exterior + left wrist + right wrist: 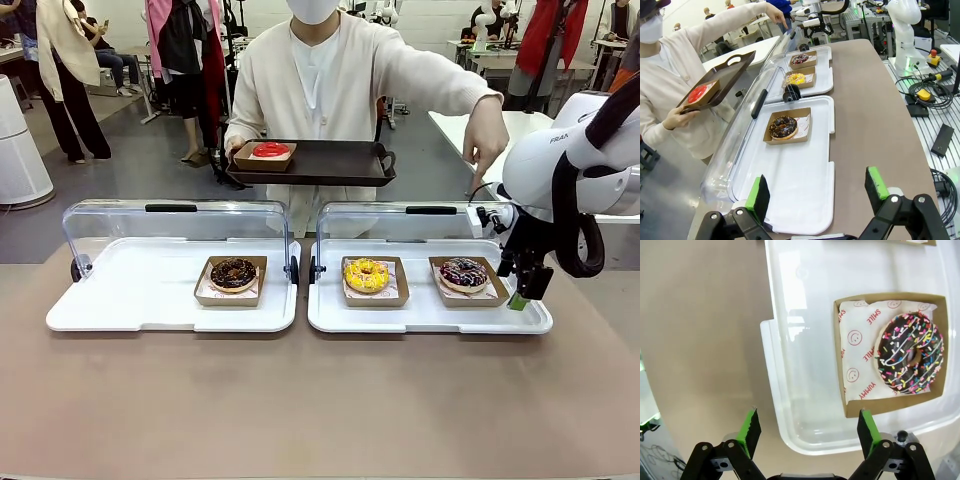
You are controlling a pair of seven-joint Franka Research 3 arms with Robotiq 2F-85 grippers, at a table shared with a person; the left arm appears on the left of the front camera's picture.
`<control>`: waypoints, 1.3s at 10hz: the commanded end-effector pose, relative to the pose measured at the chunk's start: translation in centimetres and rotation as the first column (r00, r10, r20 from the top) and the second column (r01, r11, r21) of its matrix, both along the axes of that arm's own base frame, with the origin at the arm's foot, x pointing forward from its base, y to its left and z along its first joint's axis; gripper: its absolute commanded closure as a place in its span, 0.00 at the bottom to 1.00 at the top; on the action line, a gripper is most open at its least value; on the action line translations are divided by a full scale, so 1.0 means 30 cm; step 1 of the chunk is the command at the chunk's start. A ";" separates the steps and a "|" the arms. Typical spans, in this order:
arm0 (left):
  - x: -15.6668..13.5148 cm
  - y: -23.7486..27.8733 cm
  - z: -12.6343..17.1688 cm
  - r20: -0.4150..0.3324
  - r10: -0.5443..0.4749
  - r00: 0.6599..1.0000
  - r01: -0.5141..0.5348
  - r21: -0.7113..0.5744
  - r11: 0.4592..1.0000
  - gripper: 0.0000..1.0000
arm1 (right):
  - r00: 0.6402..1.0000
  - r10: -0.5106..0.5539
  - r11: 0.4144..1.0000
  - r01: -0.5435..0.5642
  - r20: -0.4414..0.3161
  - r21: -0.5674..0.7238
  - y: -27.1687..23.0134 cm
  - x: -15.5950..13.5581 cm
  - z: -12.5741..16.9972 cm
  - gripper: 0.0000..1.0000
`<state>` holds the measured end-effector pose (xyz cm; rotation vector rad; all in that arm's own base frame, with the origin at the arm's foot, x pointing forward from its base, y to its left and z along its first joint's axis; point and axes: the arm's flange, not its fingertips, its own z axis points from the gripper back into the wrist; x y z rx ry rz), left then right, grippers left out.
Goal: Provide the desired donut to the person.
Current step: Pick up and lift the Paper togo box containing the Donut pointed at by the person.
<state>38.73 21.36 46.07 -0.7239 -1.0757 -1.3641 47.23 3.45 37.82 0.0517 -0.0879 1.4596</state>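
My right gripper (807, 432) hangs with its jaws spread wide and nothing between the green pads. One pad is over the brown tabletop (700, 340), the other over the rim of the white plastic tray on the right (800, 390). The chocolate donut with rainbow sprinkles (910, 360) sits ahead of those fingers and off to one side, not between them. It rests in a brown cardboard box (845, 385) lined with white paper printed SMILE and YUMMY. The box's near corner is just beside one pad, not touching it.

From the front, that right gripper (524, 292) points down at the tray's right end, just beside the sprinkled donut (463, 273). A yellow-iced donut (367, 276) sits in its own box to the left on the same tray.

My left gripper (815, 192) is released too, jaws apart and empty, above the near end of the other white tray (790, 200). A dark chocolate donut (784, 127) lies in its box farther along, well apart from my fingers.

Across the table, the person in the cream-white cardigan (320, 90) holds a dark rectangular serving tray (330, 165) with a red-glazed donut (268, 151) boxed on it. The person's other hand (487, 140) points a finger down behind the right tray's raised clear lid (400, 222).
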 end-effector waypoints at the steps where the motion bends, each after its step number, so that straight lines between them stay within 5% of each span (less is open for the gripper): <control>1: -0.003 0.002 0.005 0.006 0.001 1.000 0.000 -0.003 1.000 0.00 | 0.999 0.021 1.000 -0.022 0.029 0.022 0.003 0.018 -0.046 0.00; 13: -0.003 0.002 0.005 0.006 0.001 1.000 0.000 -0.003 1.000 0.00 | 0.999 0.039 0.997 -0.041 0.033 0.062 -0.025 0.094 -0.176 0.00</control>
